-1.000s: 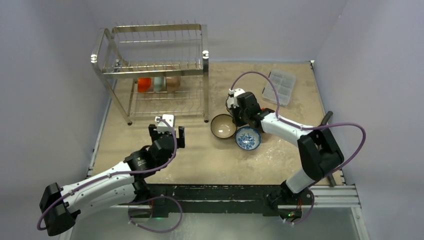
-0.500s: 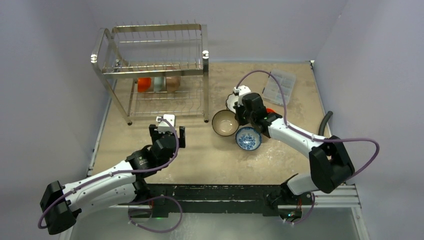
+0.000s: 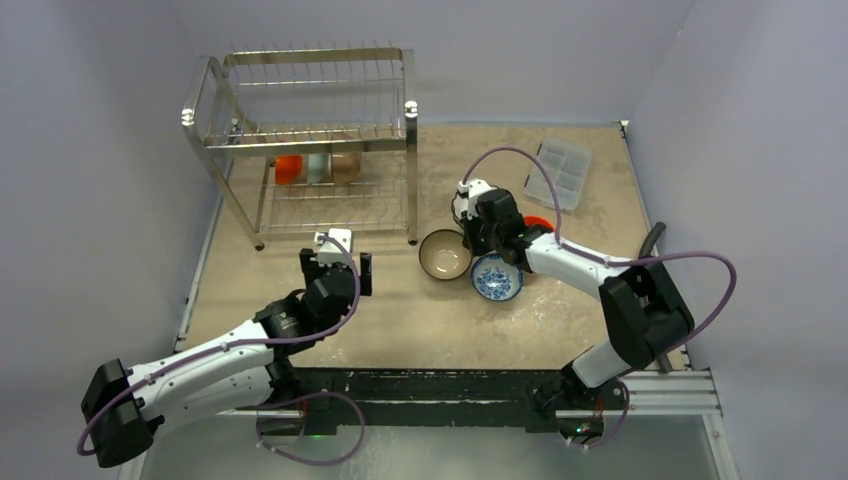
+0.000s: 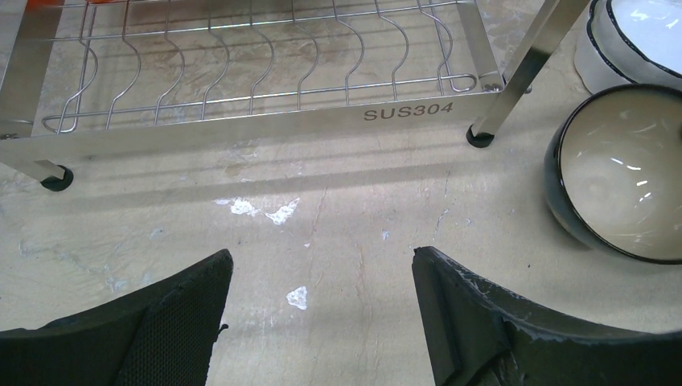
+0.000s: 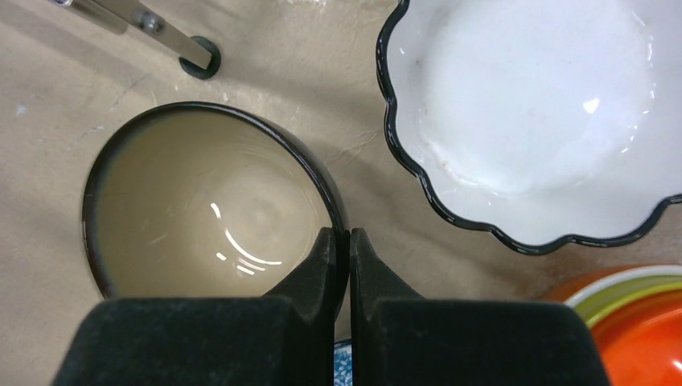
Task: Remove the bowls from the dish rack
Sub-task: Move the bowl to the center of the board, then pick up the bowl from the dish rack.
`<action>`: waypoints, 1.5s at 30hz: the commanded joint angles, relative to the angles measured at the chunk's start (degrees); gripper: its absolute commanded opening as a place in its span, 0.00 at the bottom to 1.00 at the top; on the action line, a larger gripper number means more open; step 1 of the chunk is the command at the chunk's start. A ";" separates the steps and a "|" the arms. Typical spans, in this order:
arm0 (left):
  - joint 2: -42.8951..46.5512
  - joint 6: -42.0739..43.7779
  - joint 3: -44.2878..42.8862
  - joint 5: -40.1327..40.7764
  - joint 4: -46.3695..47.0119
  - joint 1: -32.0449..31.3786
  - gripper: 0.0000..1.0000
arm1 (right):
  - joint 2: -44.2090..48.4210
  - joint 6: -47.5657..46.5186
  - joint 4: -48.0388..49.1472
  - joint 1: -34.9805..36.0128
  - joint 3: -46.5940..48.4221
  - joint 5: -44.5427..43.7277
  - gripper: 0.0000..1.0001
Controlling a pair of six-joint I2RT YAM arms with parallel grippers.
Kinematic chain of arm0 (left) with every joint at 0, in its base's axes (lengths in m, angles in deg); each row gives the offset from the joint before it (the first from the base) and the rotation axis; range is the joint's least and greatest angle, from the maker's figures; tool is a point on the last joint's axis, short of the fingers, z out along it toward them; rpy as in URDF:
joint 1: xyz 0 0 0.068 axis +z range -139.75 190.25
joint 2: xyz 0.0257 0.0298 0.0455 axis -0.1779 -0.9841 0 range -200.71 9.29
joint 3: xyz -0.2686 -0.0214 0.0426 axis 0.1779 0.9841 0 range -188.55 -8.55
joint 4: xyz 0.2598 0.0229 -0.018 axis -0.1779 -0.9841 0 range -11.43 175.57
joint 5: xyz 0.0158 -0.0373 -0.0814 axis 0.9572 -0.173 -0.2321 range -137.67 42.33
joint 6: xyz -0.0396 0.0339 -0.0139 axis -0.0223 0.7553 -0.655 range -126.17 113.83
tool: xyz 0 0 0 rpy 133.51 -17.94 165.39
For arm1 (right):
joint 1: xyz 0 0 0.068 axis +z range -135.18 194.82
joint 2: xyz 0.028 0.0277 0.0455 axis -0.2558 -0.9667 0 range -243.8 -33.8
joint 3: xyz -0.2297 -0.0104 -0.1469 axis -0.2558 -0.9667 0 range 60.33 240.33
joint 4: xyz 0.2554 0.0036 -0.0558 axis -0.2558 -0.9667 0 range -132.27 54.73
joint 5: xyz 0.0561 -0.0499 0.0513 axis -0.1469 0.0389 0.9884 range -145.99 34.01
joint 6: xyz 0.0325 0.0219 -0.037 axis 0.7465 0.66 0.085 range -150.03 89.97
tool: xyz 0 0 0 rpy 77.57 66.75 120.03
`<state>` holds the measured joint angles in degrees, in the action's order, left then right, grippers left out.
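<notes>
The steel dish rack (image 3: 410,110) stands at the far left; its front bar shows in the left wrist view (image 4: 265,125). Orange (image 3: 288,168), teal (image 3: 317,167) and tan (image 3: 345,167) bowls stand on its lower tier. My right gripper (image 3: 470,240) (image 5: 348,235) is shut on the rim of a tan, dark-rimmed bowl (image 3: 445,254) (image 5: 201,201) on the table, one finger inside and one outside. A white scalloped bowl (image 5: 531,112), a blue-patterned bowl (image 3: 496,277) and an orange and yellow-green stack (image 5: 635,322) sit close by. My left gripper (image 3: 337,268) (image 4: 322,261) is open and empty, in front of the rack.
A clear plastic compartment box (image 3: 559,173) lies at the far right. The rack's right front leg (image 4: 482,137) stands close to the tan bowl (image 4: 627,177). Walls close in the table at the left, back and right.
The right arm's elbow swung out to the right and came back. The tan bowl in its grip shifted slightly away and back toward the near left. The left arm barely moved.
</notes>
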<state>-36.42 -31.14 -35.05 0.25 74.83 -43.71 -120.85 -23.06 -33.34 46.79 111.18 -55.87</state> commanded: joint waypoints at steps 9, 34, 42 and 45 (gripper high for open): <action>-0.16 -0.78 -1.53 0.30 2.04 0.41 0.82 | -4.26 0.53 4.33 -0.06 3.01 3.66 0.00; -4.67 1.39 -2.57 -5.76 9.93 9.42 0.86 | 5.69 -1.83 28.33 0.32 -3.61 14.35 0.74; -6.94 0.28 -3.98 -13.64 14.96 17.68 0.86 | 1.72 -5.15 44.79 0.53 -5.47 22.65 0.82; -9.15 0.42 -5.46 -15.46 16.29 19.58 0.86 | -0.39 -6.20 48.78 0.47 -5.25 25.77 0.82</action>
<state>-43.55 -30.66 -36.67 -10.83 86.11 -26.27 -119.38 -26.45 4.91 47.07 105.92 -36.47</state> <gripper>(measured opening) 0.855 0.821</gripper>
